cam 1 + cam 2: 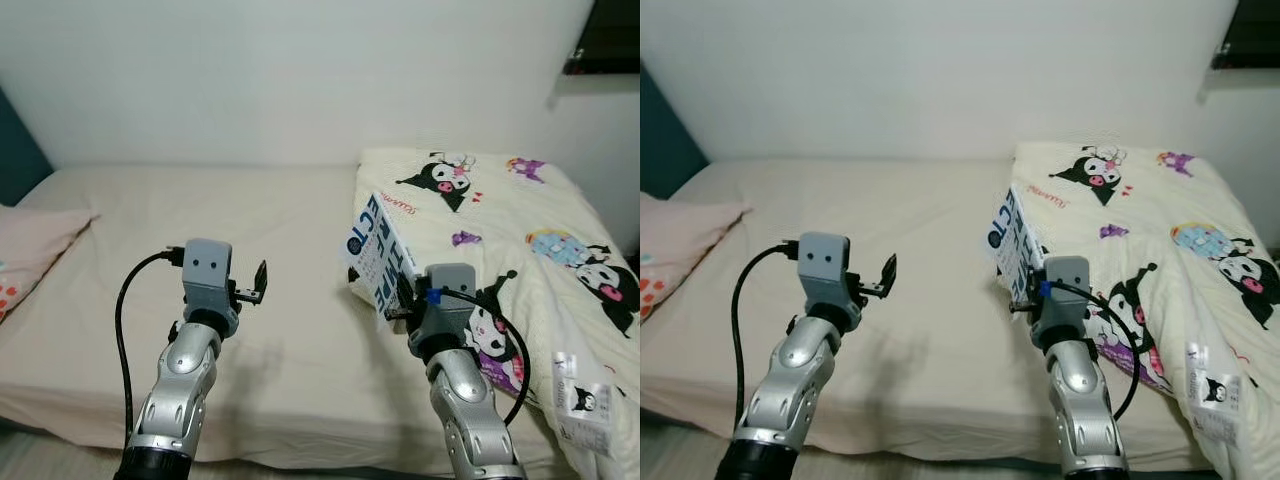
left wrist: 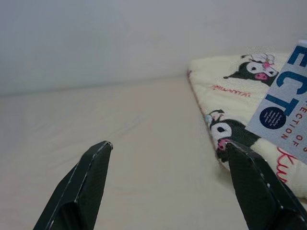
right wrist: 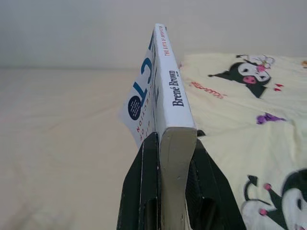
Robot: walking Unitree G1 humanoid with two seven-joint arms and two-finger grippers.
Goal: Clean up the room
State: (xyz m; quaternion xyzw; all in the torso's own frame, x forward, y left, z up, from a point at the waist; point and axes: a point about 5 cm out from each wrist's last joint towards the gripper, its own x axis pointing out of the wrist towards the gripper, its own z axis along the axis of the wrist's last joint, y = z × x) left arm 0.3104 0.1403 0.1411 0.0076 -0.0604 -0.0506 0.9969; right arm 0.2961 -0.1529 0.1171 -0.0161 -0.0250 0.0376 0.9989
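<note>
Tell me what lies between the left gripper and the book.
Only bare beige bed sheet separates the open left gripper from the book clamped in the right gripper, seen in the eye views.

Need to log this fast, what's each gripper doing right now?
Left gripper: open, empty, over the bed.
Right gripper: shut on the book.

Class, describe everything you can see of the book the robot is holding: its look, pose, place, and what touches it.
The book is a paperback with a white spine reading "Brené Brown" and a pale cover with large blue letters and a dark blue circle. The right gripper clamps its lower end, one black finger on each cover. It is held up, tilted, above the bed, beside the edge of the cartoon-print blanket, not resting on either.
</note>
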